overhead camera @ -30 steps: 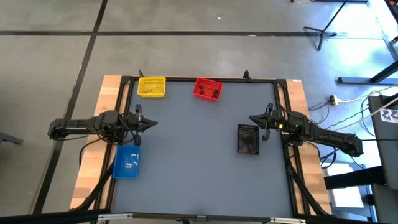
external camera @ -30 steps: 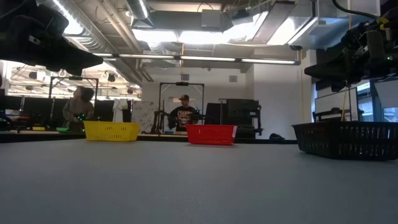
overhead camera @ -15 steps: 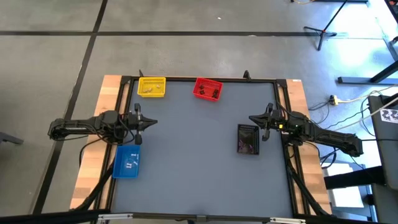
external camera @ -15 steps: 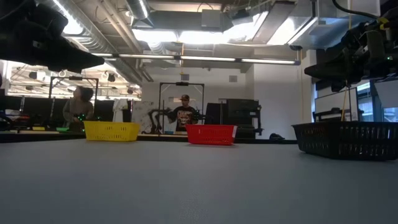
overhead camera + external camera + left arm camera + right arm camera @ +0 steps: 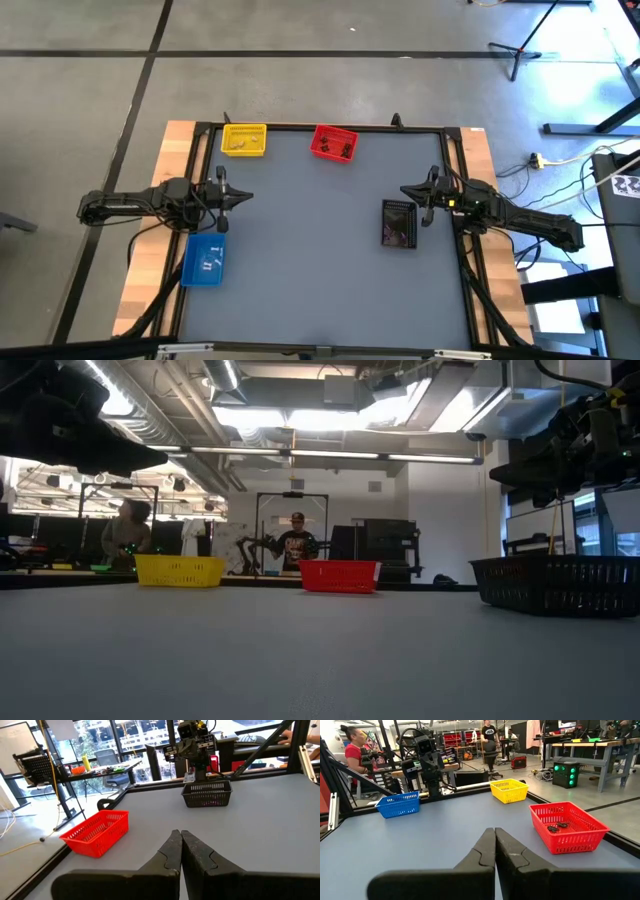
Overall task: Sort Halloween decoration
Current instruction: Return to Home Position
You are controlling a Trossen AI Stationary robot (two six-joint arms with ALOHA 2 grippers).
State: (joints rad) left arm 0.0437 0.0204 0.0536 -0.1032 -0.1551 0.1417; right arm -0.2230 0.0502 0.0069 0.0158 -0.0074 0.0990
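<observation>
While the left hand (image 5: 247, 197) and right hand (image 5: 404, 191) hover with fingers pressed together, the Halloween decoration (image 5: 558, 826) lies in bins.
Nearest, white pieces (image 5: 211, 263) sit in the blue bin (image 5: 190, 272) beside the left hand, purple ones (image 5: 209, 803) in the black bin (image 5: 398, 207) by the right hand; at the bench's (image 5: 310, 260) far edge, tan pieces (image 5: 237, 143) in the yellow bin (image 5: 258, 130), dark ones (image 5: 343, 150) in the red bin (image 5: 322, 134).

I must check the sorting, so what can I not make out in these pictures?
Yellow bin: low view, its wall hides the contents; high view, too small.
Blue bin: high view, white specks too small to name.
Black bin: left wrist view, mesh wall blurs the contents.
</observation>
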